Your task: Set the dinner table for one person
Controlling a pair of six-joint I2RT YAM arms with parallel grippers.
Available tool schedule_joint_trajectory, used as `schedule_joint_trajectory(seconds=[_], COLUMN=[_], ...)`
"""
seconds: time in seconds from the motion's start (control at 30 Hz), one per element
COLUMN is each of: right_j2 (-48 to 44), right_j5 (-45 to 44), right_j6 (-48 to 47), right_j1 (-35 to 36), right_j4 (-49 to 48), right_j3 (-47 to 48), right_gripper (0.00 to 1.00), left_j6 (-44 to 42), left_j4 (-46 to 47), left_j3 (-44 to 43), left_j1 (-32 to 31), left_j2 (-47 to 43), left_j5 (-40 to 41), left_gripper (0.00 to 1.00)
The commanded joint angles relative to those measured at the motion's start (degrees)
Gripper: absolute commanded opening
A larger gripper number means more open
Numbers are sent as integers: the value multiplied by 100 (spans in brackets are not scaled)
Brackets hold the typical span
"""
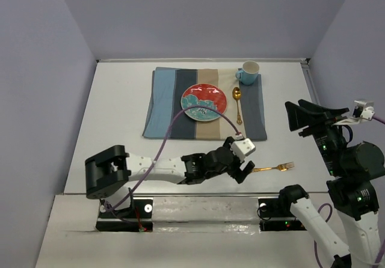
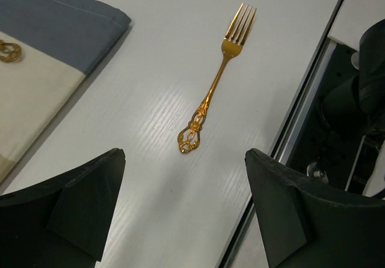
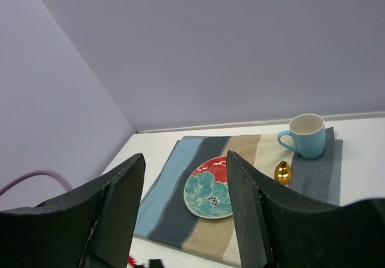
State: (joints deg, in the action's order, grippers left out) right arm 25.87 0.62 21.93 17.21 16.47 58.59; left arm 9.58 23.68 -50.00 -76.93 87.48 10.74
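The dinner table [image 1: 120,100] is a white tabletop carrying a blue, grey and tan striped mat [image 1: 162,100]. On the mat are a red and teal plate [image 1: 204,101], a gold spoon [image 1: 238,104] to its right, and a light blue cup [image 1: 248,72] at the far right corner. A gold fork [image 1: 274,168] lies on the bare table near the front edge, tines pointing right. My left gripper [image 1: 248,169] is open and empty, just left of the fork's handle end [image 2: 187,140]. My right gripper [image 1: 293,118] is open and empty, raised at the right.
A metal rail [image 1: 198,205] runs along the near edge, close beside the fork. A purple cable [image 1: 174,124] arcs over the mat's front edge from the left wrist. Lavender walls close in the sides and back. The right arm's base [image 2: 355,100] stands just past the fork.
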Motion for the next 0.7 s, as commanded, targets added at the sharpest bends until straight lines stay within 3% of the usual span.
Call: schedule_joint_trajectory(seconds=[0.0, 0.2, 0.67], right_j2=[-170, -275, -275], right_j5=[122, 175, 447], right_j6=[-128, -128, -180], right_j1=[-25, -25, -25], right_j4=[532, 594, 744], right_j3=[258, 197, 127], right_gripper=[62, 61, 61], left_j6=[-694, -1178, -1740], left_j4=[190, -188, -962], left_j3=[-834, -2161, -3762], left_j1=[2, -86, -86], left_j2=[786, 2279, 3811], left_j5=[-581, -960, -1320], left_gripper=[92, 92, 89])
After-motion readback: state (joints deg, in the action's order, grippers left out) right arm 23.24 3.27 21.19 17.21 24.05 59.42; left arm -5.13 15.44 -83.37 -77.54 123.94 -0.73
